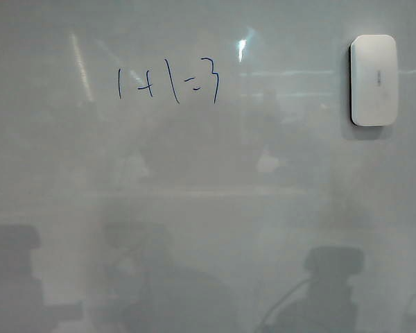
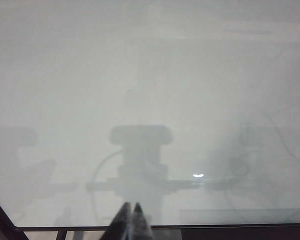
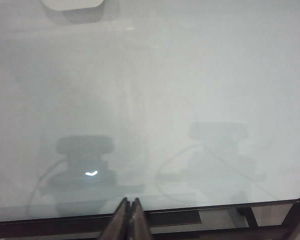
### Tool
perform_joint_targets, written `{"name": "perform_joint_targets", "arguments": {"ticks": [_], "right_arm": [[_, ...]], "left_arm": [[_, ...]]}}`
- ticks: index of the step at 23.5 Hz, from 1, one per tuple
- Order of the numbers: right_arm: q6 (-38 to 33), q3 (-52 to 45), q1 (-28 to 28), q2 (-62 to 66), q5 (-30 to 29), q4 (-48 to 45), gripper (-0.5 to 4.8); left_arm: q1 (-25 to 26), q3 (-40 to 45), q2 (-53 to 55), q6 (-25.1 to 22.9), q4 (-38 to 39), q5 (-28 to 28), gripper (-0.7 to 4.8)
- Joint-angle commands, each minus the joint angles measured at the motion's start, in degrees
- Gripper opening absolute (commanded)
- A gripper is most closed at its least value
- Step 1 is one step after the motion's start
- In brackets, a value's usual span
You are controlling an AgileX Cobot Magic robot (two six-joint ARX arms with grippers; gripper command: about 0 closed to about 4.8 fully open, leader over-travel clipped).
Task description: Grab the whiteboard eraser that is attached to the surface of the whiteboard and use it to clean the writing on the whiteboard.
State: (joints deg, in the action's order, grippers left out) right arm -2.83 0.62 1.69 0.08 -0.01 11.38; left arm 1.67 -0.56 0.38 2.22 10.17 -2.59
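Nothing is done yet: the writing (image 1: 168,83) is whole on the whiteboard (image 1: 208,208), and the eraser (image 1: 374,80) clings untouched to the board's upper right in the exterior view, well apart from the sum. Its long axis runs up and down, upright (dark edge showing along its left side). The left gripper (image 2: 130,206) and right gripper (image 3: 128,201) sit low near the board's bottom edge, jaws clenched on nothing. Grabbing and wiping both remain.
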Motion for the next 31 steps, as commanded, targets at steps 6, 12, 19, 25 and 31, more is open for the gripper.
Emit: {"name": "perform_joint_targets", "arguments": {"ticks": [6, 12, 19, 25, 31], "right_arm": [[-0.2, 0.1, 0.0, 0.0, 0.0, -0.9, -0.08], [-0.2, 0.1, 0.0, 0.0, 0.0, -0.9, -0.08], [-0.2, 0.1, 0.0, 0.0, 0.0, -0.9, -0.08], [-0.2, 0.1, 0.0, 0.0, 0.0, -0.9, -0.08], [-0.2, 0.1, 0.0, 0.0, 0.0, -0.9, -0.08]], "left_arm": [[-0.1, 0.0, 0.0, 0.0, 0.2, -0.2, -0.05], [-2.4, -1.5, 0.4, -0.1, -2.2, -0.2, -0.05], [-13.0, -28.5, 9.1, -0.5, 7.5, -5.0, -0.05], [-16.7, -50.8, 9.3, -0.2, 33.9, -12.9, -0.05], [-16.7, -54.0, 8.5, -0.2, 46.5, -11.1, -0.05]]}}
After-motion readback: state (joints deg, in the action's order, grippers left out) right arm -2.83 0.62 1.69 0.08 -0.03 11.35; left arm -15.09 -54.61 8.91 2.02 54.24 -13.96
